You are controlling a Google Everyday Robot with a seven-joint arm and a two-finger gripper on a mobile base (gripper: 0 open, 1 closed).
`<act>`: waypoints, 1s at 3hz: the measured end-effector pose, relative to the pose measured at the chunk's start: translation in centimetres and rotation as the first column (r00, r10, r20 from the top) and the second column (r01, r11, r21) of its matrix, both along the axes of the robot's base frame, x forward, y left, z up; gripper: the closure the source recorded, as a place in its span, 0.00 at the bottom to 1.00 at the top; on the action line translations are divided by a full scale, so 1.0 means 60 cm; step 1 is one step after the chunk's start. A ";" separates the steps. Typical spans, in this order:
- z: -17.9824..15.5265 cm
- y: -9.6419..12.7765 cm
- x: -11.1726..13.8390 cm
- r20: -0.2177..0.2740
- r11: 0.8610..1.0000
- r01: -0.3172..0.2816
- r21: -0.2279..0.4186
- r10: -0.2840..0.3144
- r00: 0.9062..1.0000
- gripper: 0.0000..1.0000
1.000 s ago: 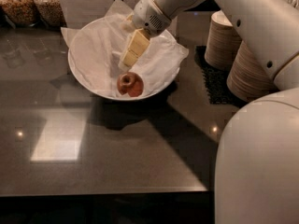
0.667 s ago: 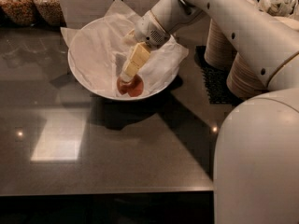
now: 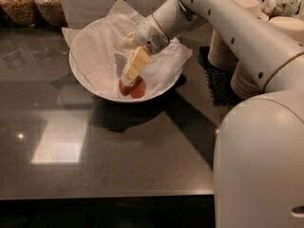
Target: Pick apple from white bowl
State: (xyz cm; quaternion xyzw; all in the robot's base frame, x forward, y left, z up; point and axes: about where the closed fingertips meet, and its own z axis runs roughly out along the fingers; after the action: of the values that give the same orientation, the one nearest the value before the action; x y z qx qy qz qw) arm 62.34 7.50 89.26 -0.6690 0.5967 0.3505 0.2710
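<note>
Counting apples: one apple (image 3: 134, 88), small and red, lying low in the bowl on its near side, partly covered from above by the gripper.
White bowls: one white bowl (image 3: 76, 74), wide, on the dark countertop (image 3: 118, 160) towards the back.
Paper liners: one crinkled white paper (image 3: 95, 56) inside the bowl, with corners poking past the rim at the back and right.
Grippers: one gripper (image 3: 127, 82), reaching down into the bowl from the upper right, its pale yellow tip right at the apple's top left.
Gripper state: cannot tell how wide it is or whether it has hold of the apple; the tip overlaps the fruit.
Arms: one white arm (image 3: 237, 27), slanting from the right side down to the bowl.
Robot body: one large white housing (image 3: 261, 165) filling the lower right corner.
Jars: two glass jars (image 3: 19, 4) at the back left, holding brownish contents.
Beige bowl stacks: at least two stacks (image 3: 223, 51) to the right of the white bowl, beside a black mat (image 3: 218, 84).
Change, gripper: a second ago it hung above the apple; now it has come down to it.
Change, arm: it now crosses more of the view.
Change, apple and bowl: both lie in the same spot as before.
</note>
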 end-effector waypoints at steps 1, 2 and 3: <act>-0.054 0.024 0.003 -0.068 0.991 -0.028 0.127 0.037 0.997 0.00; -0.054 0.024 0.003 -0.068 0.991 -0.028 0.127 0.037 0.997 0.00; -0.052 0.041 -0.001 -0.061 0.999 -0.011 0.030 0.013 0.998 0.00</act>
State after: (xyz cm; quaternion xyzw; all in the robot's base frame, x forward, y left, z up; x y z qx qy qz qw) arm 62.31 9.98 86.15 -0.6575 0.5956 0.3810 0.2605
